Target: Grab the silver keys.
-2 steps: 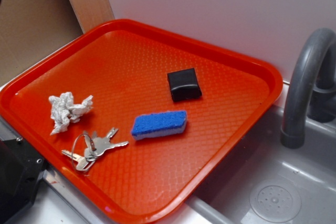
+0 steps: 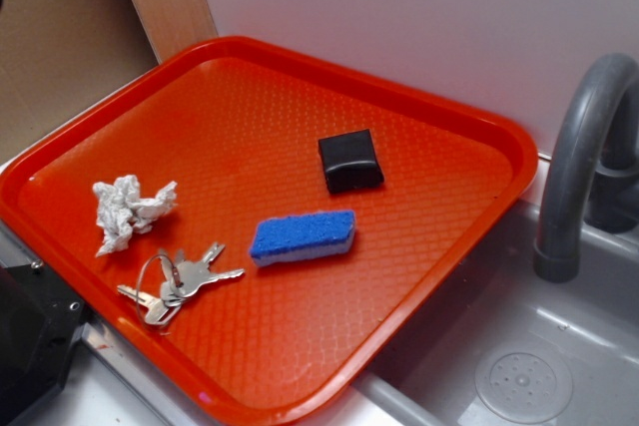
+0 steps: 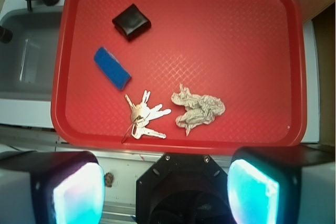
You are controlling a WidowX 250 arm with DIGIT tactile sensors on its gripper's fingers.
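Note:
The silver keys (image 2: 180, 278) lie flat on a wire ring near the front left edge of the red tray (image 2: 439, 117). In the wrist view the silver keys (image 3: 143, 115) lie near the tray's (image 3: 294, 51) near rim, left of centre. My gripper (image 3: 166, 195) is open and empty, high above and behind the tray's near edge, with its two pads (image 3: 79, 195) wide apart at the bottom of the wrist view. The gripper does not show in the exterior view.
A crumpled white paper ball (image 2: 128, 209) lies just beyond the keys. A blue sponge (image 2: 303, 236) and a black box (image 2: 350, 161) sit mid-tray. A grey sink (image 2: 519, 366) with a faucet (image 2: 579, 147) is on the right. The black robot base (image 3: 184, 187) sits below the gripper.

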